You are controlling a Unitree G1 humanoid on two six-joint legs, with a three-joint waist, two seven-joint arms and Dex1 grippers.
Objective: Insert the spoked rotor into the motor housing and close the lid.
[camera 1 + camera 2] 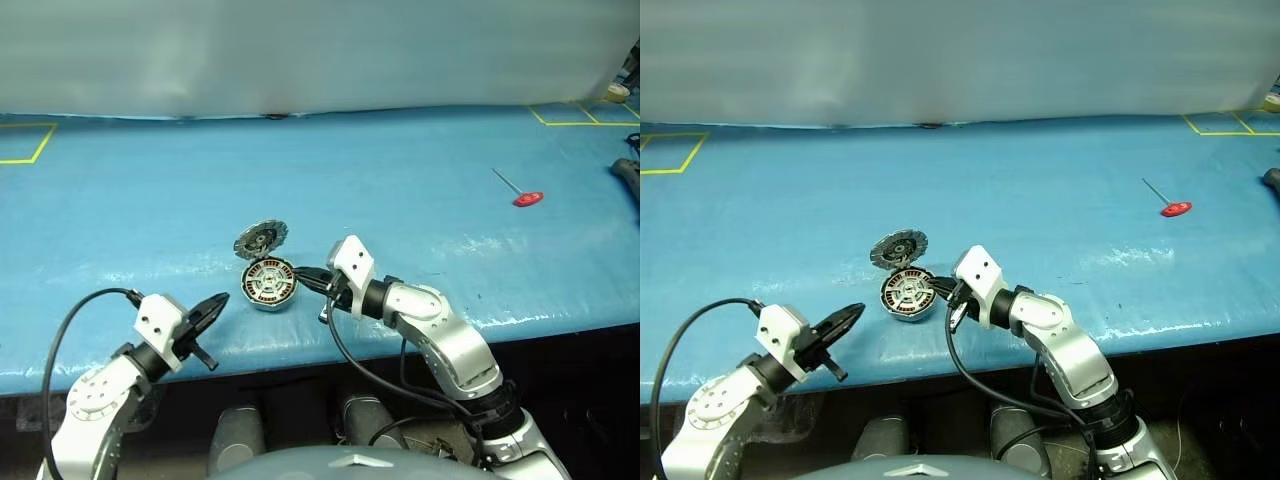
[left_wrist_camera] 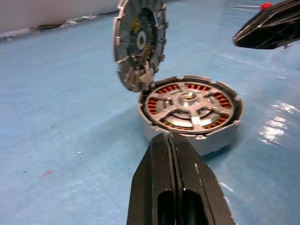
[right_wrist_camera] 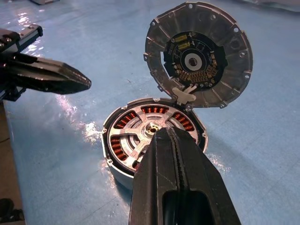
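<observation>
rotor [image 2: 190, 105] seated in housing [image 2: 220, 138]; both tools [image 1: 212, 310] [image 1: 305, 276] closed, empty, flanking it.

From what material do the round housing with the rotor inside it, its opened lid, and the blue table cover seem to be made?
The short round silver motor housing looks like bare metal with a matte cast finish; copper-coloured coils show between the silver spokes of the rotor inside. The ribbed grey lid seems metal too, with a dark circuit-like centre. The blue table cover is probably plastic sheeting: glossy, slightly wrinkled, reflecting light.
</observation>
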